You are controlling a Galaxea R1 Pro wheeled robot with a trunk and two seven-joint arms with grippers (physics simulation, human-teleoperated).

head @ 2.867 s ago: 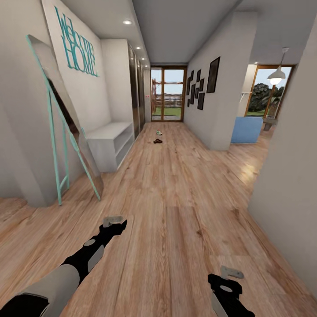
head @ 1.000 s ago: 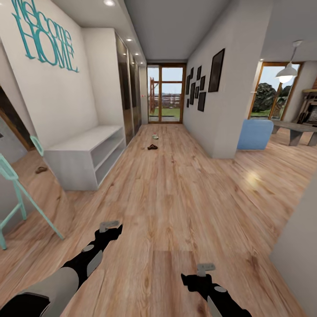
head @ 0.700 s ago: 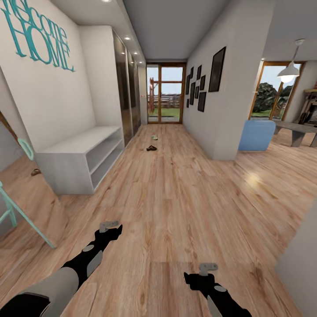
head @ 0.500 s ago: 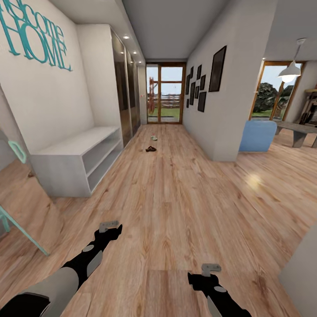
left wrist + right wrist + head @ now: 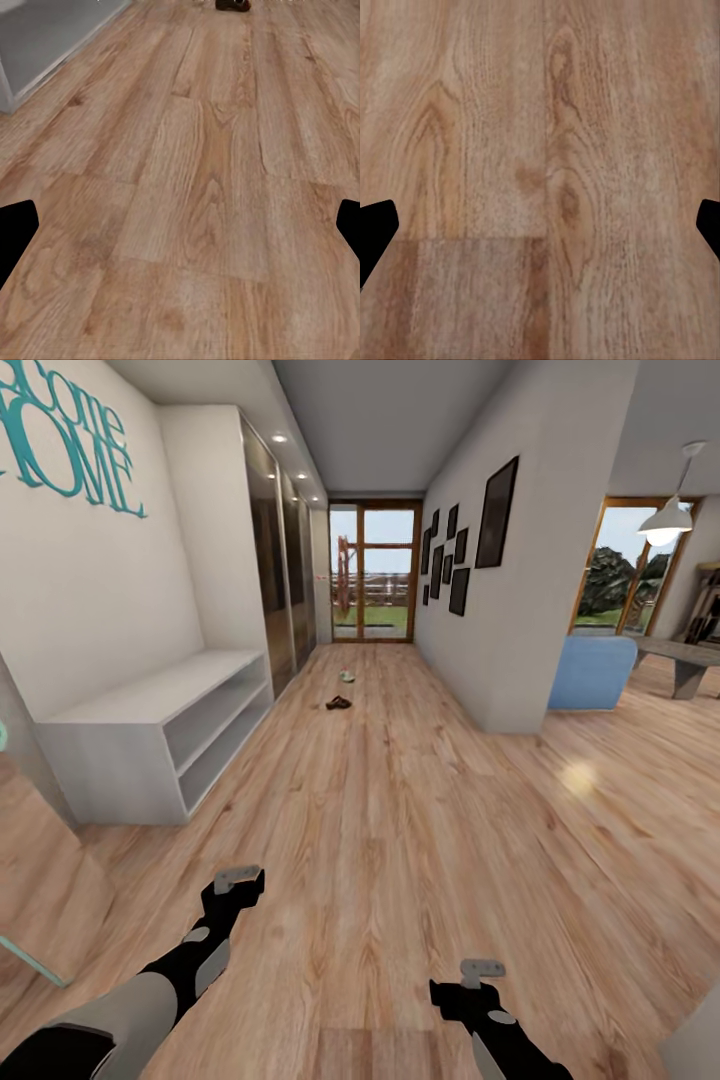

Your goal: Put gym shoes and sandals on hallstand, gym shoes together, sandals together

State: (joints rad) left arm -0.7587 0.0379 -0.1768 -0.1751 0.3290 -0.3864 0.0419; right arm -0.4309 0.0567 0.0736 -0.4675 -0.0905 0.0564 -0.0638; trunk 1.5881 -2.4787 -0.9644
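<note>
While both my fingers (image 5: 19, 225) (image 5: 375, 225) stand spread and empty over the corridor floor (image 5: 400, 810), one sandal (image 5: 338, 704) lies far ahead; its axis is unreadable.

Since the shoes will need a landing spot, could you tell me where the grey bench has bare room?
The grey bench has a bare top and two open tiers, bordered by the wall. The only floor clutter: a brown sandal and gym shoe far ahead.
</note>
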